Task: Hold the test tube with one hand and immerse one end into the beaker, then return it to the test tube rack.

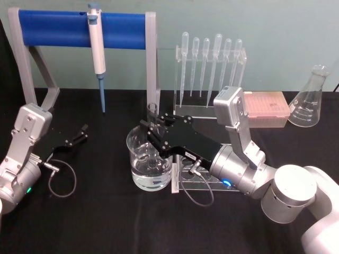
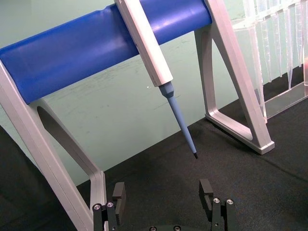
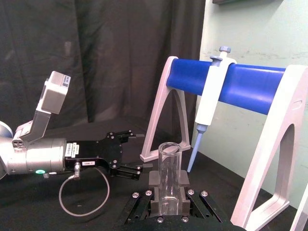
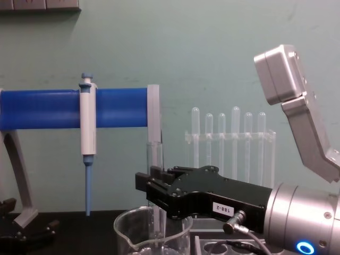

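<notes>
A clear glass test tube (image 1: 152, 119) stands upright with its lower end down inside the wide glass beaker (image 1: 139, 168), which holds clear liquid. My right gripper (image 1: 152, 135) is shut on the tube's upper part, just above the beaker's rim. In the chest view the test tube (image 4: 154, 159) rises from the beaker (image 4: 133, 234) through the right gripper (image 4: 153, 192). The right wrist view shows the test tube (image 3: 169, 175) clamped between the fingers (image 3: 185, 179). My left gripper (image 1: 80, 132) rests open on the table at the left, and in its wrist view the left gripper (image 2: 162, 199) holds nothing.
A blue-barred stand (image 1: 58, 29) at the back left carries a white-and-blue pipettor (image 1: 97, 53). Behind the beaker is a clear rack of plastic pipettes (image 1: 209, 69). A pink box (image 1: 267, 108) and a conical flask (image 1: 310, 100) stand at the back right. A holed rack (image 1: 204, 180) lies under my right arm.
</notes>
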{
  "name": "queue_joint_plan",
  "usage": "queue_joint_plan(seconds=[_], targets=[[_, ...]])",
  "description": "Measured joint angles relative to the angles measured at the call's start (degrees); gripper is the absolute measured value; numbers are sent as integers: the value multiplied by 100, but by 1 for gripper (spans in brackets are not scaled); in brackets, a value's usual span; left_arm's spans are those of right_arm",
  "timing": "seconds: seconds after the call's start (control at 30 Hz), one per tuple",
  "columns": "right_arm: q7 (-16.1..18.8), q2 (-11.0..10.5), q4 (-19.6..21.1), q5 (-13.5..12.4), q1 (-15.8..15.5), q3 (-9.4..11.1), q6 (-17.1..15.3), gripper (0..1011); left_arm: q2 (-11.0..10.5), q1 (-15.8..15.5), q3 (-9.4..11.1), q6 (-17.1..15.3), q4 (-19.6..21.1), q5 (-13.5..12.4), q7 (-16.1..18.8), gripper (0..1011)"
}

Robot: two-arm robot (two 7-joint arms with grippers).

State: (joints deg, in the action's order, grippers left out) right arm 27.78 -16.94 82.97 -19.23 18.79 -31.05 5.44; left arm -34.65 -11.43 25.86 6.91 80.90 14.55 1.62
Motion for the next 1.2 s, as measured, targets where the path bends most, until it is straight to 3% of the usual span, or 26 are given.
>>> queue_joint_plan(seconds=[0.43,0.6,0.8,1.0,1.2], targets=[[1,2,18,10,-3,13,-16,235,0,0,0,0,0,0,0,1000],[-12,-28,253,51,-12,48,-143,235,0,0,0,0,0,0,0,1000],[-35,-157,832,-18,16,181,-479,235,0,0,0,0,0,0,0,1000],[-88,-341,1459,-268,50,391,-835,235,0,0,0,0,0,0,0,1000],[-268,-664,2157,-493,-97,688,-1115,235,0,0,0,0,0,0,0,1000]])
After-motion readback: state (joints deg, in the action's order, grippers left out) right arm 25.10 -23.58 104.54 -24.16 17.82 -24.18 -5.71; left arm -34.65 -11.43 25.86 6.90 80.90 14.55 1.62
